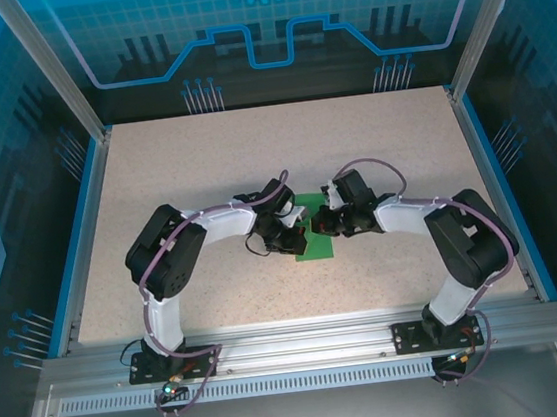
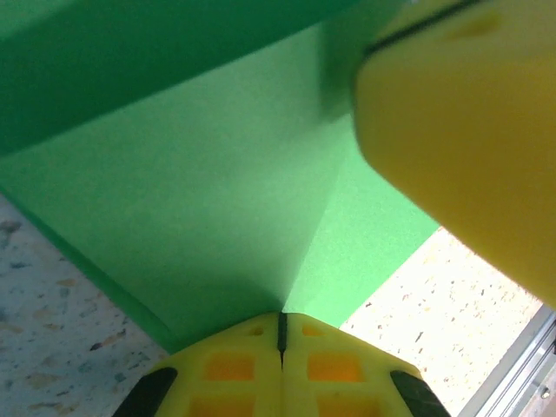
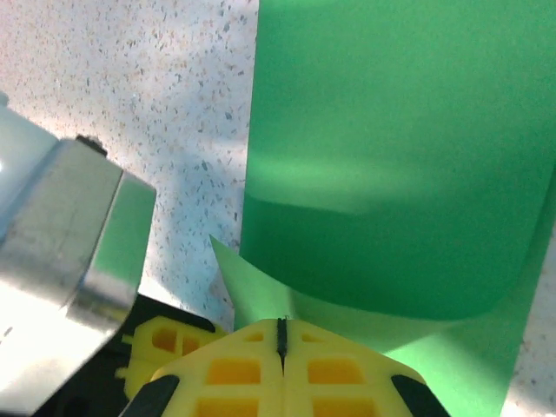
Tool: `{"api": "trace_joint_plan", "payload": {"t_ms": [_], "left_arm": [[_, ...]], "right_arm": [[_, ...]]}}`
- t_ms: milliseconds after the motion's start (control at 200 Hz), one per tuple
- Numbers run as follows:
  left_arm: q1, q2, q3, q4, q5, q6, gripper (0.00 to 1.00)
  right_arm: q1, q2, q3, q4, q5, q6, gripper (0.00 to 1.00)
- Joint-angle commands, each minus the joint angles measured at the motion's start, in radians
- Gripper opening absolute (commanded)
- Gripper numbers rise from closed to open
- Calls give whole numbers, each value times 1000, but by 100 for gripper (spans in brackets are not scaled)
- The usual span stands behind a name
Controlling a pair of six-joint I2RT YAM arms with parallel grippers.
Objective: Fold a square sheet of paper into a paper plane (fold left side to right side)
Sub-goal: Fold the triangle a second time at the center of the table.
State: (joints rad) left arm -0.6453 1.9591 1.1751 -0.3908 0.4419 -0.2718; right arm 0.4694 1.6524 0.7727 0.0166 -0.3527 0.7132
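Square sheet of paper [image 1: 315,249] lay mid-frame on the worktop [image 1: 203,167], its long axis running top to bottom and its middle hidden beneath the left pincer [image 1: 300,236] and right pincer [image 1: 319,226].

From the left wrist, the left pincer [image 2: 281,328] was pressed together on the paper, where a crease ran up-frame. A blurred yellow finger [image 2: 460,130] masked the upper right.

From the right wrist, the right pincer [image 3: 281,330] was clamped on the sheet's curled-over lower edge; the top was cropped.

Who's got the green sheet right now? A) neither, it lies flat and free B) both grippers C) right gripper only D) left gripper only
B: the left gripper and the right gripper each show fingers shut on an edge of the square sheet of paper, which is bowed, not flat.
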Motion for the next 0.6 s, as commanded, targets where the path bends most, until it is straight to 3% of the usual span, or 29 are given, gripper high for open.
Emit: {"api": "trace_joint_plan", "payload": {"t_ms": [0, 595], "left_arm": [[6, -6, -29, -36, -22, 3, 0], [6, -6, -29, -36, -25, 3, 0]], "right_arm": [[31, -6, -32, -12, -26, -3, 4], [67, 80, -8, 19, -33, 31, 4]]}}
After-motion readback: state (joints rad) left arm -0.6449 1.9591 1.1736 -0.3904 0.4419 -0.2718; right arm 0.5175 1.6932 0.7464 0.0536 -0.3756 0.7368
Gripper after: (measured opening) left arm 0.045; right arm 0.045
